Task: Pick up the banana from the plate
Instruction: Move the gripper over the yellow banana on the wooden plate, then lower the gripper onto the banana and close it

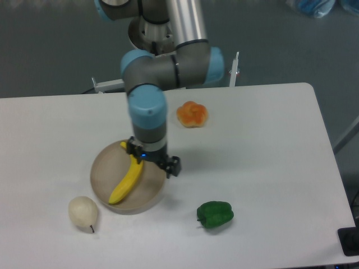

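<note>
The yellow banana (124,185) lies diagonally on the round tan plate (103,168), at the front left of the table. My gripper (151,158) points straight down over the plate's right half, at the banana's upper end. Its two black fingers (173,166) are spread apart, one at the banana's top end and one over the plate's right rim. The wrist hides the fingertips. I cannot tell whether the fingers touch the banana.
A pale cream pear (82,212) stands just off the plate's front left. A green bell pepper (215,214) lies to the front right. An orange fruit-like item (192,114) sits behind the plate, to the right of the arm.
</note>
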`<state>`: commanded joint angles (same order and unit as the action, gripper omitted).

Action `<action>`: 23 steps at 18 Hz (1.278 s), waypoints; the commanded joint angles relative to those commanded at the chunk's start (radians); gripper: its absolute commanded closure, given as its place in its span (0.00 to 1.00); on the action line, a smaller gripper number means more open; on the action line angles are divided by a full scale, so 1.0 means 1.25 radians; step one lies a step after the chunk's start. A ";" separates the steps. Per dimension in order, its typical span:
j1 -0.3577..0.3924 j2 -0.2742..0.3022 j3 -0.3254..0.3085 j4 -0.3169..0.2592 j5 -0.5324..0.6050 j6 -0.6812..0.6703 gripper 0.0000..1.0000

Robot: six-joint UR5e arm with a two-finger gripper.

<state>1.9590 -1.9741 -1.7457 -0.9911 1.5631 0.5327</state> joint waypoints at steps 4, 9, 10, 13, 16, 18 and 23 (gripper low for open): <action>-0.020 -0.045 -0.002 0.068 -0.005 -0.059 0.00; -0.027 -0.071 -0.002 0.082 -0.005 -0.067 0.00; -0.027 -0.076 -0.002 0.084 -0.005 -0.067 0.00; -0.027 -0.081 -0.001 0.084 -0.006 -0.068 0.39; -0.027 -0.075 0.000 0.082 -0.012 -0.071 0.86; -0.025 -0.068 0.001 0.081 -0.022 -0.067 1.00; -0.006 -0.035 0.005 0.074 -0.029 -0.059 1.00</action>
<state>1.9511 -2.0173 -1.7395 -0.8989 1.5263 0.4586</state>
